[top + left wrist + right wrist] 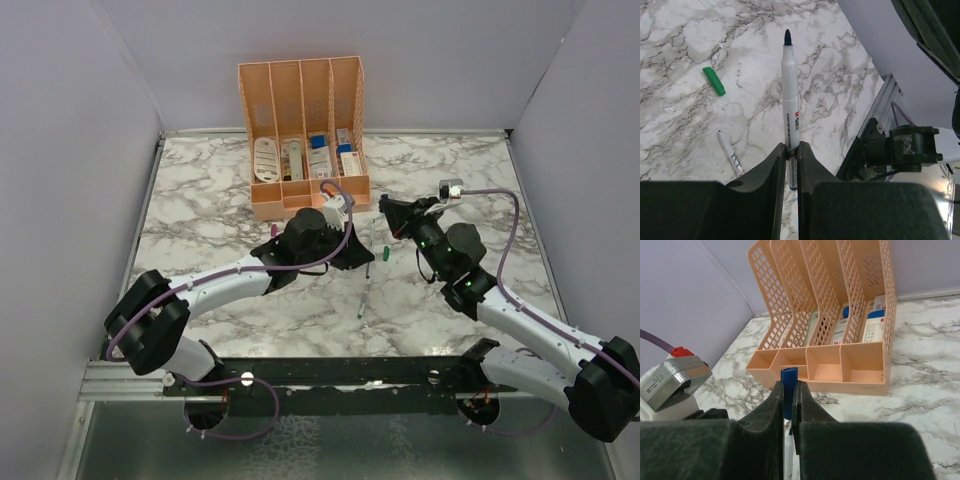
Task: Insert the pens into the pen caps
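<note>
The left gripper [791,147] is pressed together on the lower barrel of a blue-tipped pen [790,100], whose nib points away from the wrist, bare and uncapped. The right gripper [788,386] pinches a blue cap [789,376] between its jaws. Both tools hang just in front of the peach organiser [862,382], on its near side, facing each other, with a small gap between them.

The step in hand looks like mating this one pair, with nib and cap not yet joined. The next move probably calls for lining the cap's mouth up with the nib along one axis, then pushing them straight together.

Further out from the organiser, a green cap [714,81] and a loose pen [730,151] lie on the marble table [685,35], untouched.
</note>
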### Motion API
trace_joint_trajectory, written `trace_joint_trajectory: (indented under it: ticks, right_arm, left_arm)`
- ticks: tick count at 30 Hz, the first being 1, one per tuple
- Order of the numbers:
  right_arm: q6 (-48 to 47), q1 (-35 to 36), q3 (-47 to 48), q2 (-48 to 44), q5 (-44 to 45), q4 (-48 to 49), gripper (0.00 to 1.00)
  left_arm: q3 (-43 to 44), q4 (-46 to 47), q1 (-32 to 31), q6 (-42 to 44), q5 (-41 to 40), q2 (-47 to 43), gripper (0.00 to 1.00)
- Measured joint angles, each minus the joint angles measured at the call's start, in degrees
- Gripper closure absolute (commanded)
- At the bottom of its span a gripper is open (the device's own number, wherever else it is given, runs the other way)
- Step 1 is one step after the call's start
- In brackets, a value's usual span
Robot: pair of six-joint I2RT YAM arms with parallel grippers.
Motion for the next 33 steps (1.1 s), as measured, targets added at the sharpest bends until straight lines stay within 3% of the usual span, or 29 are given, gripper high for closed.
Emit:
trace_joint_trajectory:
  ticks: [33]
  right_arm:
    - [2.0,0.0,0.0,-0.2,-2.8,1.7,0.99]
  left_arm:
    - [0.0,1.2,-2.1,3.3,-2.9,-1.2,1.00]
